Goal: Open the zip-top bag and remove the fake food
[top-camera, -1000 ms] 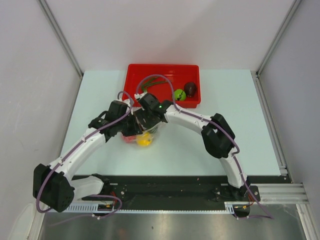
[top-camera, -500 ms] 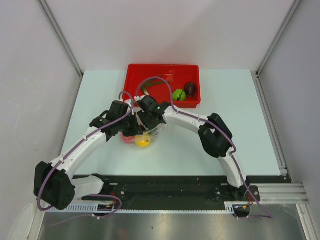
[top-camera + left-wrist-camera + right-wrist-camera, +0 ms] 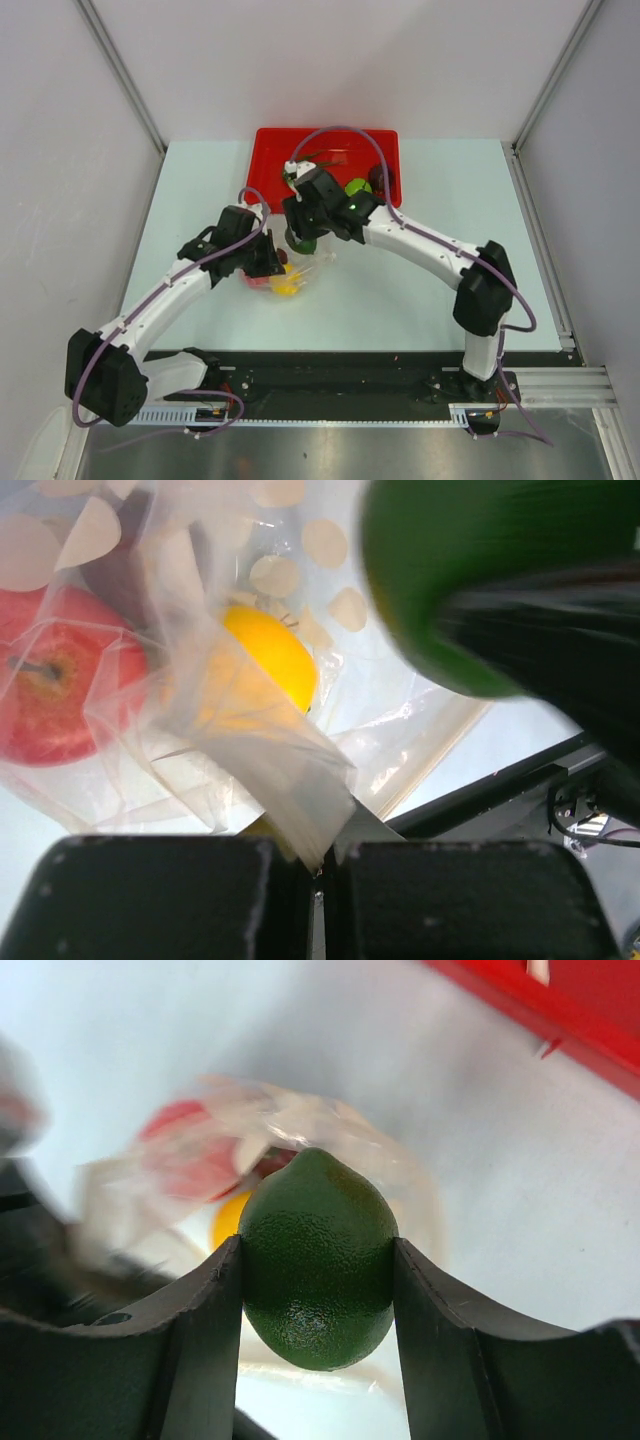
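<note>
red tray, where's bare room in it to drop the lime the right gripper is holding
Bare floor shows at the left end of the red tray, between its left wall and the green onion. The right near corner is crowded: bright green ball and maroon piece. The right arm hides the near middle.

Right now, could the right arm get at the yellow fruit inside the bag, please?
Probably not yet. The right gripper is shut on a green lime, so it is occupied. The yellow fruit lies inside the zip-top bag, whose edge the left gripper pinches.
</note>
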Controlling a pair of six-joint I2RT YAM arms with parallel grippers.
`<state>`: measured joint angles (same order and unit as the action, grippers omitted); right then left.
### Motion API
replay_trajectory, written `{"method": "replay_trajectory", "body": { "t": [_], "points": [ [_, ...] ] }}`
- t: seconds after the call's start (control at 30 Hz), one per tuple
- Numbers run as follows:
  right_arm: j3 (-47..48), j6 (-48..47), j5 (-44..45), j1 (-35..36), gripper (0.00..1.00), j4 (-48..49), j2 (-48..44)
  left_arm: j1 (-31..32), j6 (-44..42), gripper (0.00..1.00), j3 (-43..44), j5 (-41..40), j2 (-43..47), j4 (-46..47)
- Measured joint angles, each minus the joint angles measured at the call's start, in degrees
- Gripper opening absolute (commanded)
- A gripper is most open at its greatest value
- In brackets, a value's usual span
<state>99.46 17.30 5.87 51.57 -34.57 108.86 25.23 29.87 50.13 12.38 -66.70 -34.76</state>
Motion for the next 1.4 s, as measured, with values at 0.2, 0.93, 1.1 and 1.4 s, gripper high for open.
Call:
{"method": "replay_trajectory", "body": {
  "t": [0.2,0.93,1.1,1.4],
  "points": [
    [-2.8,1.7,-0.3,-0.6,0.06,4.4,-8.3,0.0,-1.3,0.0,-0.8,0.1,0.7,0.0],
    [14.4,1.8,5.8,-23.6,0.07,20.3,15.3,0.0,-12.5,0.0,-0.2,0.9,2.7,-3.6],
    [23.1,0.9,5.8,-25.9,0.09,19.4,25.5,0.0,-13.9,0.0,0.2,0.9,2.7,-4.3],
    [30.1,-1.5,6.1,-28.3,0.34,18.1,35.8,0.0,-15.3,0.0,1.1,0.9,2.0,-6.1]
  ]
}}
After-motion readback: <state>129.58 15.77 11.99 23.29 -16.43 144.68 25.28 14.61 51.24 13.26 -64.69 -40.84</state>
